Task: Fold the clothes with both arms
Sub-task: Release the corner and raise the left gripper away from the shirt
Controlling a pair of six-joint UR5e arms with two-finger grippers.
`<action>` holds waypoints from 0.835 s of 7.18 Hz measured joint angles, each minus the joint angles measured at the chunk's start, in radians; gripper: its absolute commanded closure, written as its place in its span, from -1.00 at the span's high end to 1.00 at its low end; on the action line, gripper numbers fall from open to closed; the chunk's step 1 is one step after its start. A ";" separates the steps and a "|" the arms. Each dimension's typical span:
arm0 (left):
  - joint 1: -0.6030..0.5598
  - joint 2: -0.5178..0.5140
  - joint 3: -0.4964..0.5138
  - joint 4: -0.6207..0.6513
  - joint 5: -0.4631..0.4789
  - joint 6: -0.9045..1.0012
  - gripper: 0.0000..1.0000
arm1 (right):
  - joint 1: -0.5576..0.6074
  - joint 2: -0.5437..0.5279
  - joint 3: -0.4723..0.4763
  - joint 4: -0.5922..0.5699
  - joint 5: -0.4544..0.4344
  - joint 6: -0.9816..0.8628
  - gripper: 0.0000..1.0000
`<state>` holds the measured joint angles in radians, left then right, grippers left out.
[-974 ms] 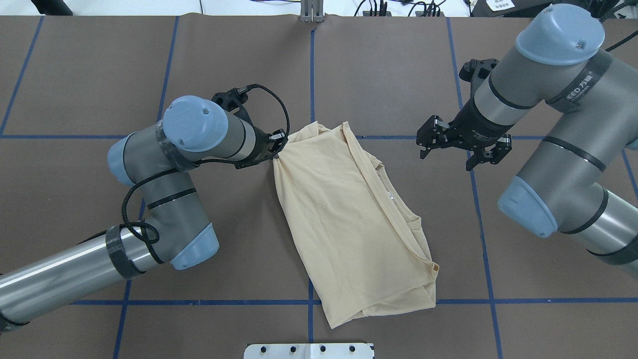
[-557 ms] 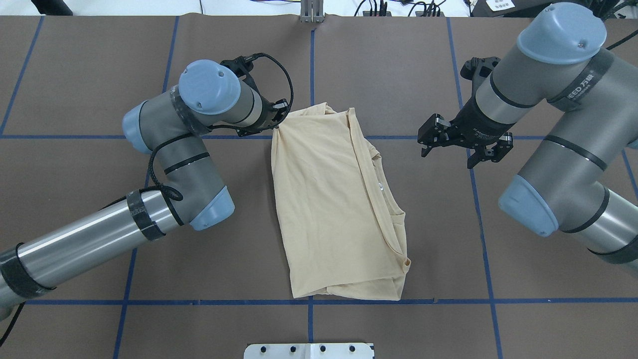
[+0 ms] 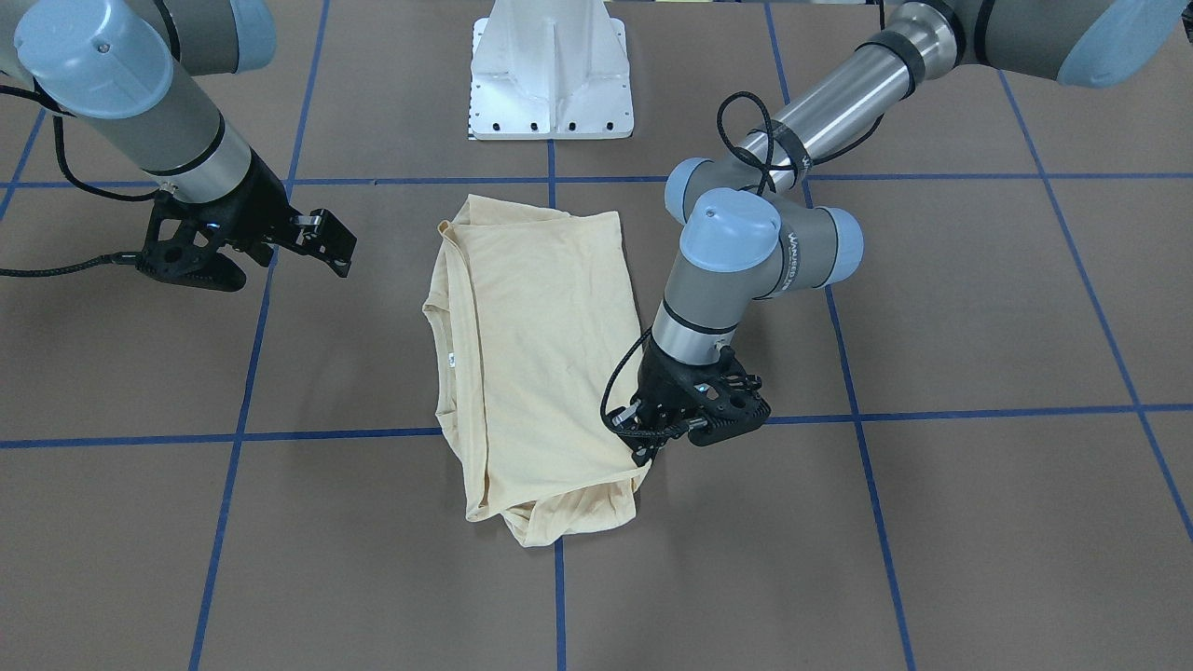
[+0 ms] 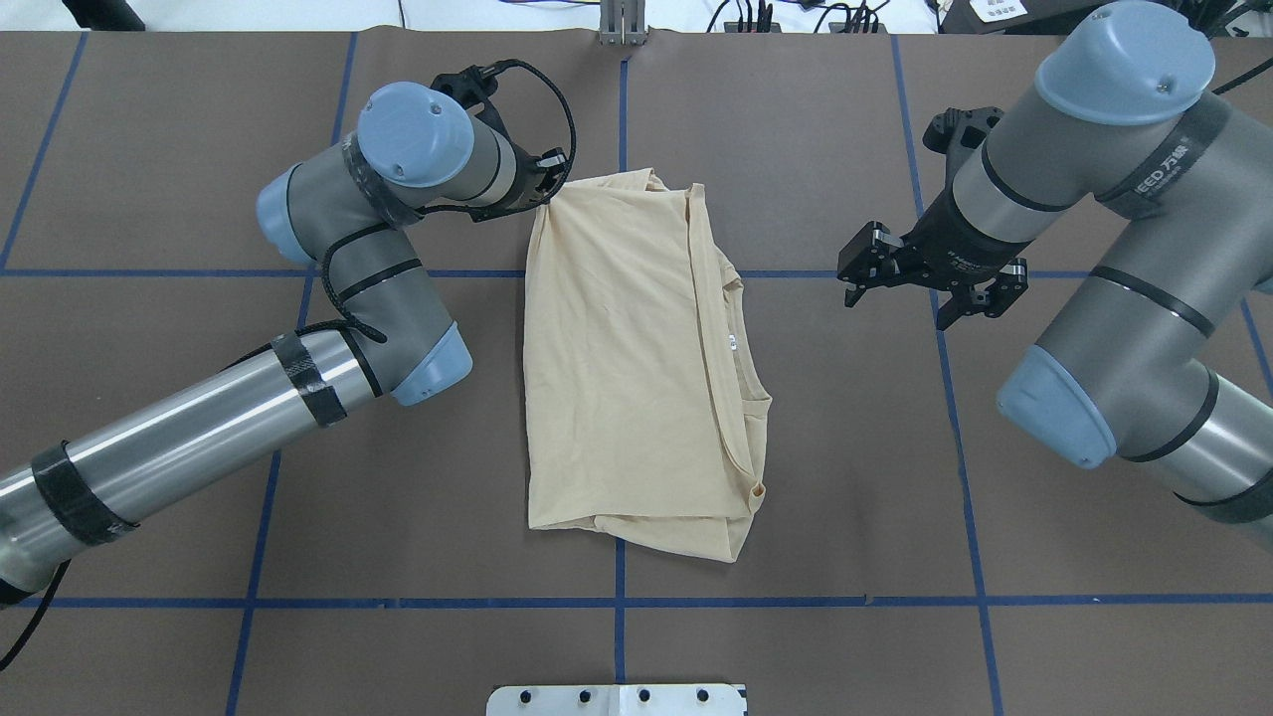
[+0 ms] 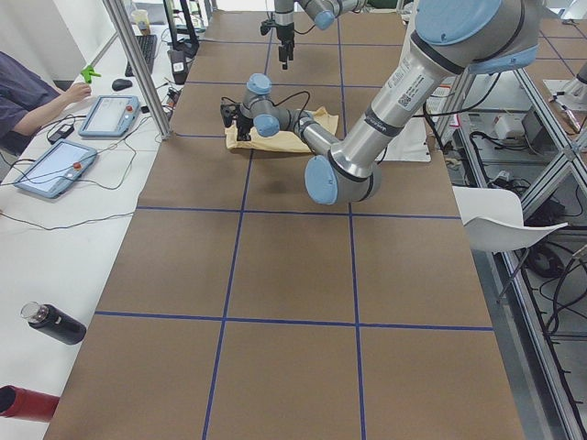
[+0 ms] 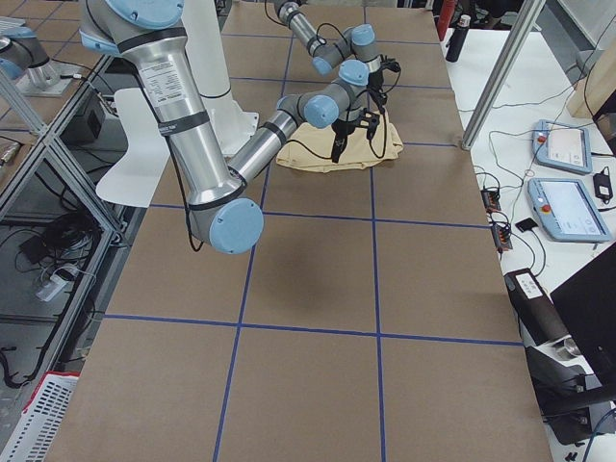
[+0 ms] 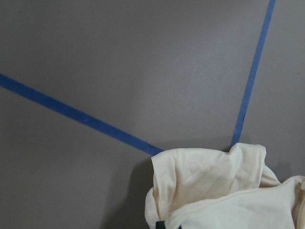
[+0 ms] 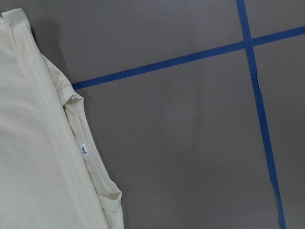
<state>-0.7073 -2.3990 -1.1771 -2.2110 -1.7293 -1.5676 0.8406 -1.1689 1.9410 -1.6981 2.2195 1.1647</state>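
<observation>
Your shirt lies near the middle of the brown surface, folded into a long oblong stack that runs away from the robot. It is pale cream-yellow and thin, and the side facing up is plain.

The neckline edge runs down the robot's right side of the stack, with a small white label about halfway along it. In the right wrist view you can see that label sitting just inside the ribbed collar band. The end nearest the robot is fairly square, with a lower layer poking out at 1 corner. The far end is bunched into loose folds and wrinkles. The stack lies across 1 blue tape line that runs side to side.

The left claw is at the shirt's far corner on the robot's left side, clamped on the cloth. In the front-facing view its fingertips pinch the edge, and the cloth puckers toward them. The left wrist view shows only crumpled folds against the surface, with a dark fingertip at the bottom edge.

The right claw hangs over bare surface off the shirt's right side, apart from the cloth — its 2 fingers are spread wide and hold nothing.

The white base plate stands just beyond the shirt's near end.
</observation>
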 measured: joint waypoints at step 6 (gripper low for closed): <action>-0.019 -0.008 0.076 -0.114 0.060 0.040 1.00 | -0.003 0.002 -0.004 0.016 -0.026 -0.002 1.00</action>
<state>-0.7266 -2.4074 -1.1013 -2.3251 -1.6696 -1.5280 0.8375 -1.1671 1.9369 -1.6818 2.1933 1.1629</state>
